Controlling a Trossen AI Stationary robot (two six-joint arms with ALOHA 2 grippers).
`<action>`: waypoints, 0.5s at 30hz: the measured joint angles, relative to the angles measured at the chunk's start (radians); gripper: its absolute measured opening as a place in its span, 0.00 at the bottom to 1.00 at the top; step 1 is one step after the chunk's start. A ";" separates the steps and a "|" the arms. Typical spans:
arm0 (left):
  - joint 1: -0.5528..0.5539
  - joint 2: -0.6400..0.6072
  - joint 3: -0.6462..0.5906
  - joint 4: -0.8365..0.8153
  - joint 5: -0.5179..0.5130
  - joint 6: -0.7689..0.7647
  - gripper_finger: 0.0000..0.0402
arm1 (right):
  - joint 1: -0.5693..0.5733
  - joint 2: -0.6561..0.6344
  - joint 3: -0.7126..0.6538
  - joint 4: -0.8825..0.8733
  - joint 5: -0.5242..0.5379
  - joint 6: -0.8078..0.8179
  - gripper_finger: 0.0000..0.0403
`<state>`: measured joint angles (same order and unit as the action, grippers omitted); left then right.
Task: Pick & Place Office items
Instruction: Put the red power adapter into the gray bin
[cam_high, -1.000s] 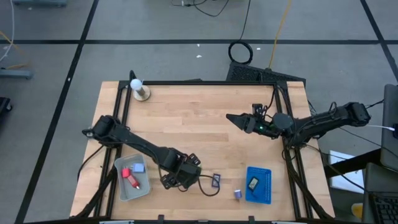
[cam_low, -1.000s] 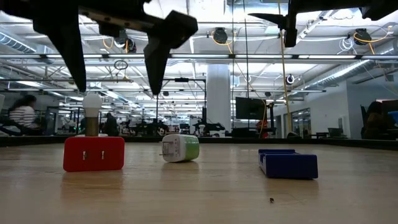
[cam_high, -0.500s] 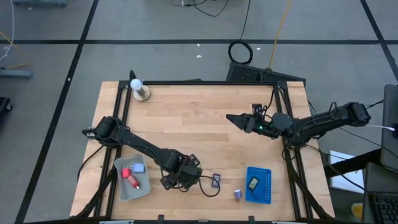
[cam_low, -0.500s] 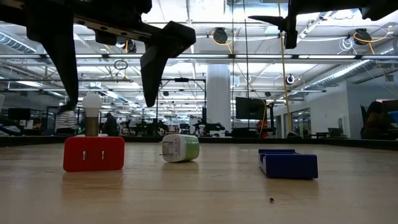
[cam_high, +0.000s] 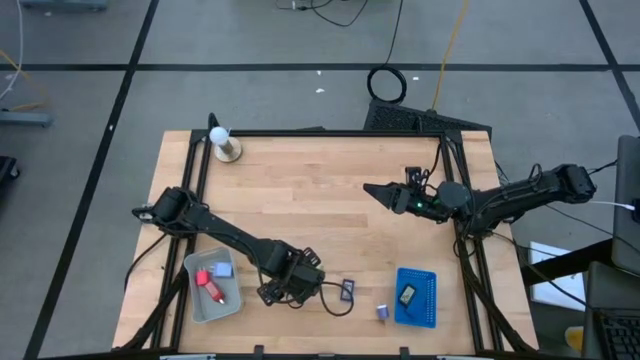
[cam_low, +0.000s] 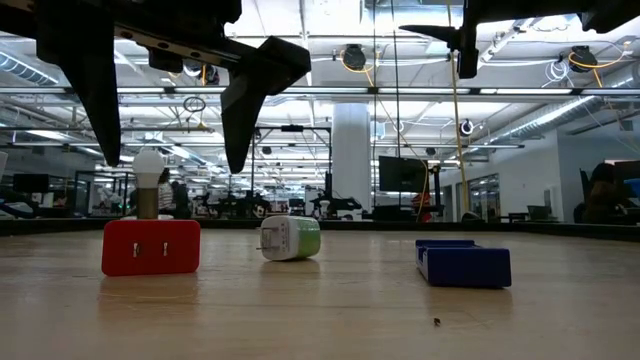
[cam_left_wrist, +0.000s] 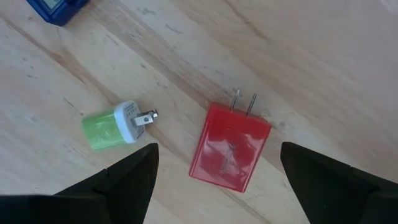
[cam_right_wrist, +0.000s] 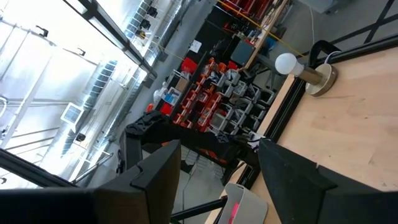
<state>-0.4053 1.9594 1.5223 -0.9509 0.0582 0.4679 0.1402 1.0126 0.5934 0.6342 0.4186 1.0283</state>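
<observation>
Your left gripper (cam_left_wrist: 214, 180) hung above the table (cam_high: 300, 190) near its front edge, fingers (cam_low: 245, 110) spread apart and empty. The red plug block (cam_left_wrist: 230, 147) lay flat directly under the gap, prongs out; the green-white charger (cam_left_wrist: 115, 126) lay just beside it. Your right gripper (cam_high: 378, 190) waited over mid-table, fingers apart. 3 pieces sat in the grey tray (cam_high: 195, 305), 1 in the blue tray (cam_high: 425, 300).

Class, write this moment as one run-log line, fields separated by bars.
left gripper open above red charger | green-white charger beside it | right gripper open, waiting mid-table | grey tray holds items
</observation>
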 joint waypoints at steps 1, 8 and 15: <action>-0.001 0.000 -0.001 0.000 0.000 0.000 0.84 | 0.000 0.000 0.000 0.000 0.000 0.000 0.52; -0.025 -0.001 -0.040 0.005 -0.084 0.112 0.84 | 0.000 0.000 0.000 -0.004 0.000 0.003 0.52; -0.029 -0.001 -0.094 0.070 -0.085 0.106 0.84 | 0.000 0.000 0.000 -0.027 -0.001 0.007 0.52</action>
<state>-0.4347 1.9587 1.4283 -0.8807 -0.0269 0.5743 0.1402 1.0126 0.5931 0.6071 0.4179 1.0355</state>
